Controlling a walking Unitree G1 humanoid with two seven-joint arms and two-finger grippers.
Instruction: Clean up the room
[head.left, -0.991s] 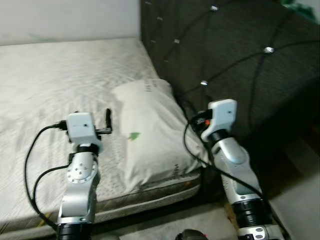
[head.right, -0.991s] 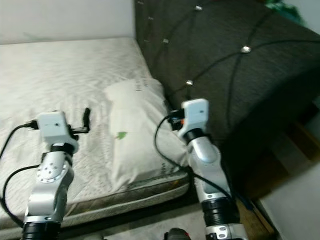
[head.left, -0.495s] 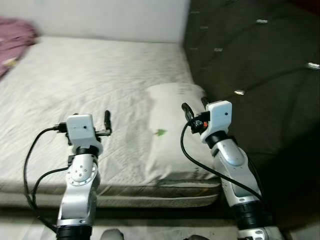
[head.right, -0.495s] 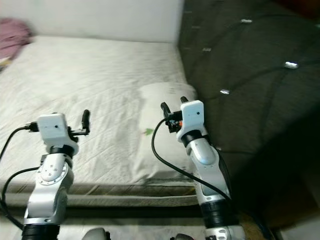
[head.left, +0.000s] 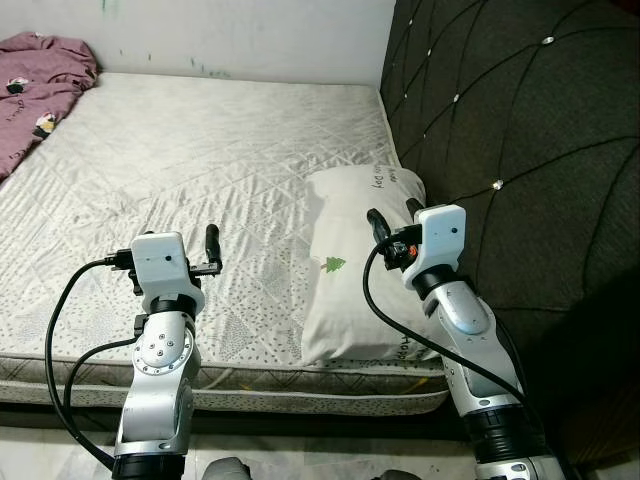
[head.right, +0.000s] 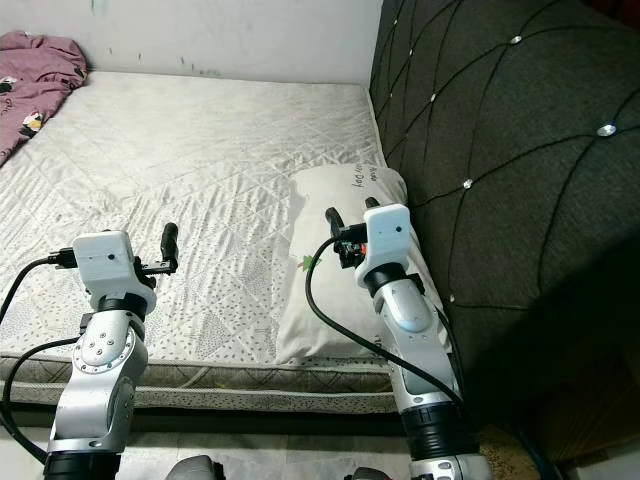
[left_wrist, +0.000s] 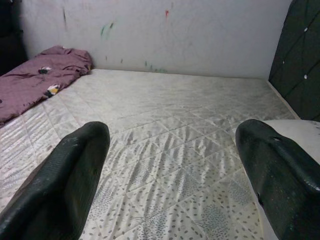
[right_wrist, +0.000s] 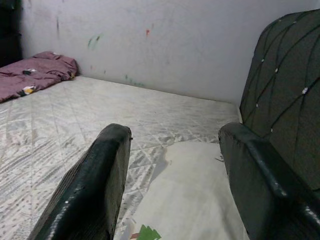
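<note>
step in hand, as i read it: approach/survey. robot stands at the bed's long edge w/ both arms raised, nothing picked up yet. no clear clutter target right in front, so which thing gets tidied first is a guess; pillow is nearest, blanket is the messiest.

largest to smallest:

- bed (head.left: 200, 150): 1, bare quilted mattress, runs from near edge to the back wall.
- headboard (head.left: 520, 130): 1, dark, tufted w/ studs, along the robot's right side.
- blanket (head.left: 40, 80): 1, purple, crumpled at the far left corner of the bed, well apart from both arms.
- pillow (head.left: 355, 260): 1, white w/ small green mark, lies lengthwise on the bed's right side just beside the headboard, near end at the mattress edge.
- left claw (left_wrist: 175, 175): 1, over the near part of the bed left of the pillow; fingers spread wide, nothing btwn them.
- right claw (right_wrist: 175, 175): 1, above the pillow's middle; fingers also wide apart, holding nothing, pillow visible thru the gap.

next move, prob: if pillow is the target, right claw needs to drop down to it and close on an edge or corner; soft and bulky, so a pinch on a fold should hold better than a flat top grab. if blanket is the target, robot must shift left and reach far, since it's out of reach from here.
</note>
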